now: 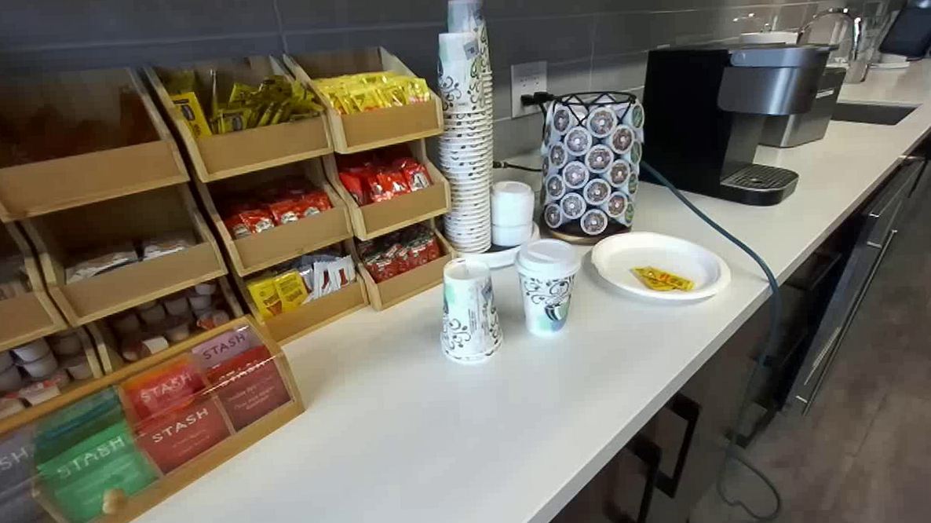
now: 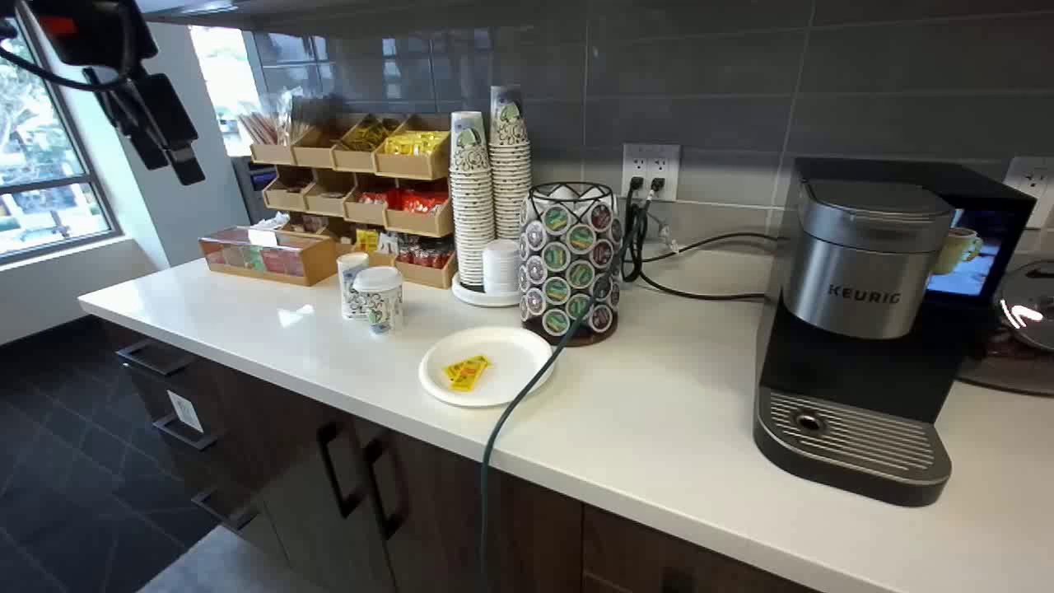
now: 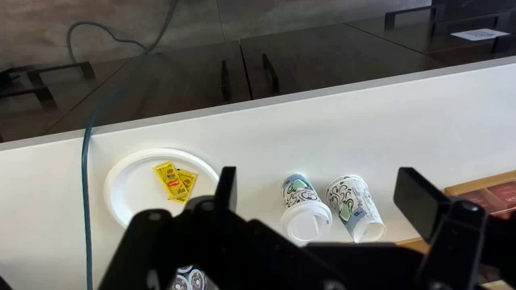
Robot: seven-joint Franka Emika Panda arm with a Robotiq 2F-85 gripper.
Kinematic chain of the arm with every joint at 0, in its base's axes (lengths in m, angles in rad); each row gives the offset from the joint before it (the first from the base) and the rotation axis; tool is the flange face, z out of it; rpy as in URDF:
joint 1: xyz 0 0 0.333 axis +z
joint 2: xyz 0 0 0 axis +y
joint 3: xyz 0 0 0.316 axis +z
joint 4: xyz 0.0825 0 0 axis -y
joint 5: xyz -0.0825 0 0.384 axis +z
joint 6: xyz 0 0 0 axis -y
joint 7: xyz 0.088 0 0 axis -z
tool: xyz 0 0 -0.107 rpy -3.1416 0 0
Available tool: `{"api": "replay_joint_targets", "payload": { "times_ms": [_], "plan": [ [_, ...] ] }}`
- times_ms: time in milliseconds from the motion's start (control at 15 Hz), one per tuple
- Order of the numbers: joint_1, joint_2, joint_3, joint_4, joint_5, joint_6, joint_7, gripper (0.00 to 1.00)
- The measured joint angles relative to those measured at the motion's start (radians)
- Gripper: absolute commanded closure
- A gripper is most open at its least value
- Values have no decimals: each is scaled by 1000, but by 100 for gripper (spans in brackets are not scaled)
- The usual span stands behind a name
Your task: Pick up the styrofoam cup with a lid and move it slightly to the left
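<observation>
The styrofoam cup (image 1: pixel 547 301) is white with dark greenish print and stands upright on the counter. Its white lid (image 1: pixel 548 256) is on top. The cup (image 2: pixel 380 309) and the lid (image 2: pixel 378 278) show in both exterior views. In the wrist view the cup (image 3: pixel 300 192) and lid (image 3: pixel 305 225) lie between the fingers in the picture. My gripper (image 3: pixel 320 187) is open and empty. In an exterior view the gripper (image 2: pixel 169 161) hangs well above the counter, apart from the cup. Only a dark part of the arm or gripper (image 1: pixel 922 17) shows in an exterior view.
An upside-down lidless cup (image 1: pixel 470 312) stands close beside the lidded cup. A plate (image 1: pixel 603 270) with yellow packets lies on its other side. Behind are stacked cups (image 1: pixel 465 167), a pod rack (image 1: pixel 593 169) and condiment bins (image 1: pixel 385 127). A cable (image 2: pixel 527 387) crosses the counter edge.
</observation>
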Motion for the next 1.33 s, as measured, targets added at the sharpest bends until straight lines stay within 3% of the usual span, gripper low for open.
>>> {"api": "replay_joint_targets", "payload": {
  "times_ms": [867, 1333],
  "plan": [
    [0, 2, 2, 2, -1, 5, -1, 0],
    [-5, 199, 81, 105, -10, 206, 44, 0]
  ]
}}
